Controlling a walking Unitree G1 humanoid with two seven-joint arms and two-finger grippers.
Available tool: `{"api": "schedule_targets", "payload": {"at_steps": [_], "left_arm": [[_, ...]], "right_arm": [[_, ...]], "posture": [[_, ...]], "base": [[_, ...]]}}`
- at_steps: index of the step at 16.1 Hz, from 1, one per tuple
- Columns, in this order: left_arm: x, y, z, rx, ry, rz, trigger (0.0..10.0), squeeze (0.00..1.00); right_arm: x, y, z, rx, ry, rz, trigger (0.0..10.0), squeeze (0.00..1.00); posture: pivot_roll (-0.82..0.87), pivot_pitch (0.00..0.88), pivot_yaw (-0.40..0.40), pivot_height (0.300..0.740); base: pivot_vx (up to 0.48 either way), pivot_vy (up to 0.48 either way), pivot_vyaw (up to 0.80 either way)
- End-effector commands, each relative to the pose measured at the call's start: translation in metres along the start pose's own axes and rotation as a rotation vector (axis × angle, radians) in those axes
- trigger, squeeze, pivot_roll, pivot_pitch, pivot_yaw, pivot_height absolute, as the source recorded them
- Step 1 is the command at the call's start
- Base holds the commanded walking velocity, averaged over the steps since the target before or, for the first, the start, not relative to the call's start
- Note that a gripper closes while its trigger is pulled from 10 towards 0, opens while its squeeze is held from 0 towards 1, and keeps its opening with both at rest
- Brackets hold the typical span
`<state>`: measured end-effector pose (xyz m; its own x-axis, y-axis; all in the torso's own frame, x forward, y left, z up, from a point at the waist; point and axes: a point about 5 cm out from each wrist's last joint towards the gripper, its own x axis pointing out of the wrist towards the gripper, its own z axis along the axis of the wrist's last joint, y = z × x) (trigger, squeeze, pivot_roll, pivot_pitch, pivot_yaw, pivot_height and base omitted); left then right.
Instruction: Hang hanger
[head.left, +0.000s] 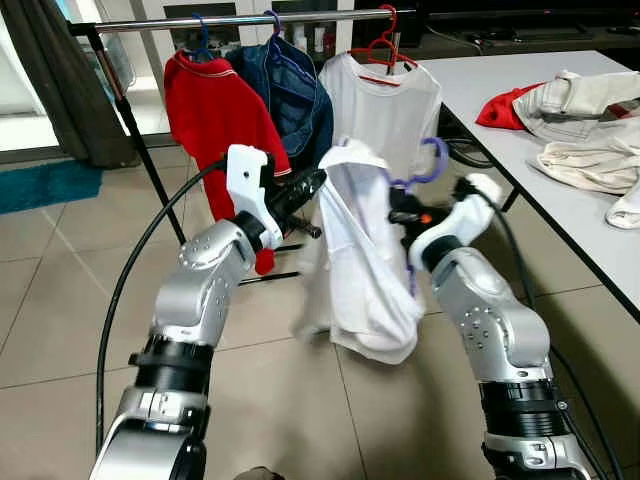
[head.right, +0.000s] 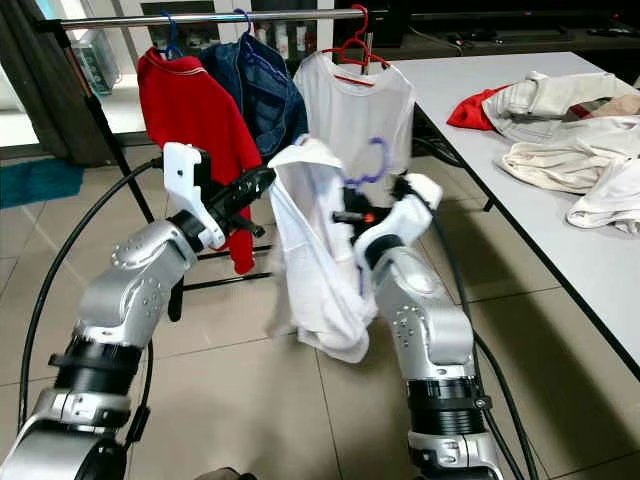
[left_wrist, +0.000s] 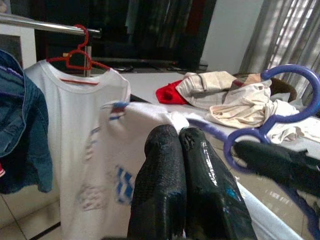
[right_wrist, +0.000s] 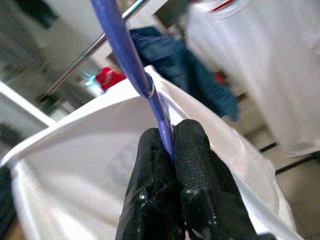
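Holding the load between both arms, I have the left gripper (head.left: 312, 186) with its fingers pressed together on the white shirt's (head.left: 360, 270) shoulder, and the right gripper (right_wrist: 167, 150) pinched tight on the blue hanger (head.left: 425, 165) inside it. The hook points up and sits below and in front of the rail (head.left: 230, 20). I judge the open room lies at the rail's left end, past the red shirt. The surface (head.left: 560, 200) edge is near on the right.
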<state>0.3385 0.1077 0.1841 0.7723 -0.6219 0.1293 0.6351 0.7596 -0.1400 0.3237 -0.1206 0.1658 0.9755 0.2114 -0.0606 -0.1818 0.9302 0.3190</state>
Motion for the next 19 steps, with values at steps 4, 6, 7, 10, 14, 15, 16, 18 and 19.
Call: {"api": "schedule_targets", "payload": {"at_steps": [4,6,7,10,14,15,16,18,19], "left_arm": [[-0.005,-0.01,-0.007,0.025,0.037,-0.011,0.0,0.0],[-0.006,-0.012,-0.009,0.024,0.046,-0.007,0.0,0.0],[-0.006,-0.012,-0.011,0.024,0.055,-0.001,0.0,0.0],[-0.007,-0.012,-0.013,0.026,0.07,0.015,0.0,0.0],[-0.006,-0.012,-0.011,0.031,0.07,0.025,0.0,0.0],[-0.006,-0.012,-0.012,0.031,0.071,0.024,0.0,0.0],[-0.007,-0.012,-0.012,0.031,0.072,0.023,0.0,0.0],[-0.007,-0.015,-0.013,0.03,0.082,0.005,0.0,0.0],[-0.007,-0.015,-0.013,0.03,0.083,0.002,0.0,0.0]], "right_arm": [[0.004,-0.024,0.018,0.007,-0.103,-0.267,10.0,0.0],[0.002,-0.035,0.021,-0.017,-0.126,-0.397,10.0,0.0],[0.001,-0.038,0.022,-0.04,-0.132,-0.438,10.0,0.0],[0.01,-0.013,-0.017,-0.174,0.149,-0.21,10.0,0.0],[-0.019,0.012,-0.069,-0.269,0.404,0.076,10.0,0.0],[-0.021,0.006,-0.069,-0.26,0.406,0.049,10.0,0.0],[-0.022,0.004,-0.068,-0.259,0.404,0.038,10.0,0.0],[-0.014,-0.009,-0.044,-0.214,0.281,-0.058,10.0,0.0],[-0.012,-0.01,-0.039,-0.204,0.248,-0.065,10.0,0.0]], "posture": [[-0.11,0.018,0.03,0.74],[-0.11,0.019,0.025,0.74],[-0.11,0.019,0.024,0.74],[-0.11,0.02,0.023,0.74],[-0.1,0.025,0.017,0.74],[-0.1,0.025,0.017,0.74],[-0.1,0.027,0.021,0.74],[-0.1,0.03,0.026,0.74],[-0.1,0.03,0.027,0.74]], "base": [[0.0,0.0,0.0],[0.0,0.0,0.0],[0.0,0.0,0.0],[0.0,0.0,0.0],[0.0,0.0,0.0],[0.0,0.0,0.0],[0.0,0.0,0.0],[0.0,0.0,0.0],[0.0,0.0,0.0]]}}
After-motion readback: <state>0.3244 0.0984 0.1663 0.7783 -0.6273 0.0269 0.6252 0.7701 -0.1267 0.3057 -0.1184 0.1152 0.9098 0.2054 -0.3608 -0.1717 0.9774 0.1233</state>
